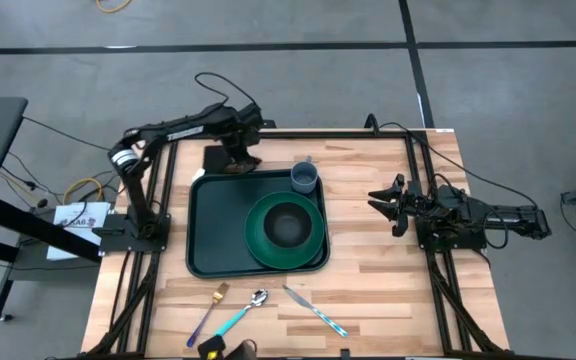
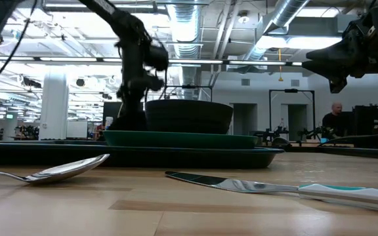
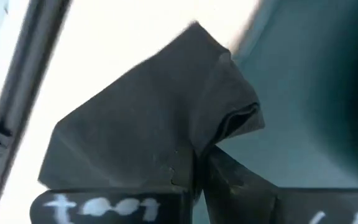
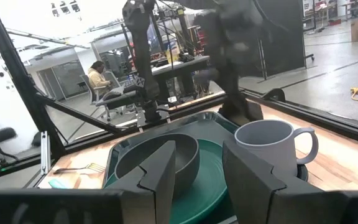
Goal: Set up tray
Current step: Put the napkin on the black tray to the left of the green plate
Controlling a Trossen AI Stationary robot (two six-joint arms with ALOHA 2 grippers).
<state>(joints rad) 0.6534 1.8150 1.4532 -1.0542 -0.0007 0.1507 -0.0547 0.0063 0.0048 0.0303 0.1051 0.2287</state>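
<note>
- Left gripper [image 1: 240,160], upper centre of the overhead frame, pinches a folded black napkin [image 3: 160,124] just above the tray [image 1: 206,225], likely to place it.
- Right gripper [image 1: 386,203] waits open, mid-right.

Grey floor [image 1: 298,25], exposed ceiling ducts [image 2: 287,16], seated person [image 4: 98,78].

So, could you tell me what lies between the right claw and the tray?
In the high view, only bare wooden tabletop lies between the right claw and the tray; the mug sits on the tray's corner.
</note>
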